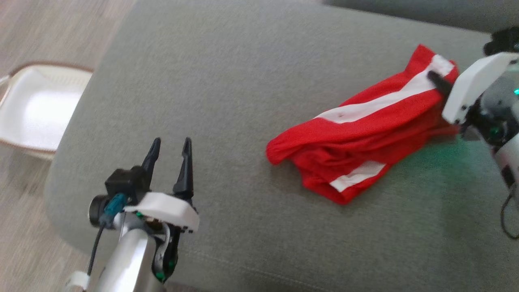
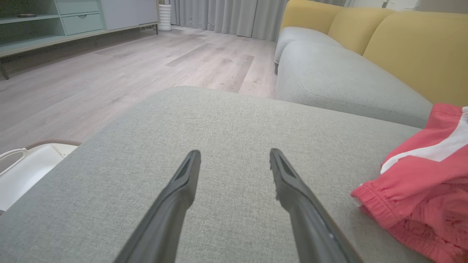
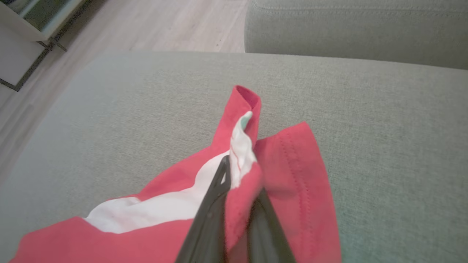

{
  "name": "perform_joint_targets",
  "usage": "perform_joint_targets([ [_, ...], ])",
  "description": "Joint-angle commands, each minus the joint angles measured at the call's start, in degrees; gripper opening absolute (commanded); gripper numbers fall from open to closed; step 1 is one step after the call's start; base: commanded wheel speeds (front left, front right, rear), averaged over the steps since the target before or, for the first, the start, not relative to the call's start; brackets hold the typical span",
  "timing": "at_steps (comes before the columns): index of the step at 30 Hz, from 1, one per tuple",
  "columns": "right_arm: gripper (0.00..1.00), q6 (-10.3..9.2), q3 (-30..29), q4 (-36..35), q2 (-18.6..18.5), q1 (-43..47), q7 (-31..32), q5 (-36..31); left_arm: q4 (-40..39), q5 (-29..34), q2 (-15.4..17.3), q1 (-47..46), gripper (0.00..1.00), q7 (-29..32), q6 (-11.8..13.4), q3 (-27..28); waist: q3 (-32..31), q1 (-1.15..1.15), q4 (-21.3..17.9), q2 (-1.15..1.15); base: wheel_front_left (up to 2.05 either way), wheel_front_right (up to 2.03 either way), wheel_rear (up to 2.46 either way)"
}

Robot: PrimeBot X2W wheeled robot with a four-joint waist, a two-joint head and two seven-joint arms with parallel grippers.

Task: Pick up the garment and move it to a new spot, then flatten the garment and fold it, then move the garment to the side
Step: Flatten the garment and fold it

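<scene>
Soft, even daylight in all views; shadows weak and diffuse. Head view: floor (image 1: 24,32) and basket (image 1: 36,109) motion-smeared, basket blown out white; faint shadow lay under garment (image 1: 365,134); green glow tinted cushion (image 1: 227,81) near its right edge. Left wrist view: sharpest, bright, straight lines bowed toward edges. Right wrist view: soft overall, right gripper (image 3: 239,179) blurred at bottom, garment hem out of focus.
</scene>
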Motion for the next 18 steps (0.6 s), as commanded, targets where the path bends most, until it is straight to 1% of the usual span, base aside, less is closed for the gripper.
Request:
perform_joint_targets([
  [1,0.0,-0.04,0.8,-2.9,0.0,1.8,-1.4,0.8,-1.3,0.5,1.2,0.1,1.0,-0.7,-0.3,2.3,-3.5,0.0,-3.3,0.0,0.0,0.0,0.0],
  [5,0.0,-0.04,1.6,-8.5,-0.9,7.2,-3.8,3.9,-1.1,0.5,1.7,1.8,1.0,-0.7,-0.2,2.9,-6.8,0.0,-6.5,0.0,0.0,0.0,0.0],
  [9,0.0,-0.04,1.1,-12.9,-2.6,13.8,-5.7,6.0,-1.2,0.4,1.9,3.3,1.0,-0.7,-0.2,3.2,-8.8,0.0,-9.1,0.0,0.0,0.0,0.0],
  [13,0.0,-0.04,-1.2,-14.4,-3.6,20.3,-8.9,5.2,-1.6,0.3,2.0,4.5,1.0,-0.7,0.0,3.4,-9.7,0.0,-11.1,0.0,0.0,0.0,0.0],
  [18,0.0,-0.04,-3.7,-14.6,-2.8,26.3,-11.1,3.9,-1.6,0.2,2.0,5.2,1.0,-0.7,-0.1,3.4,-10.0,0.0,-12.4,0.0,0.0,0.0,0.0],
])
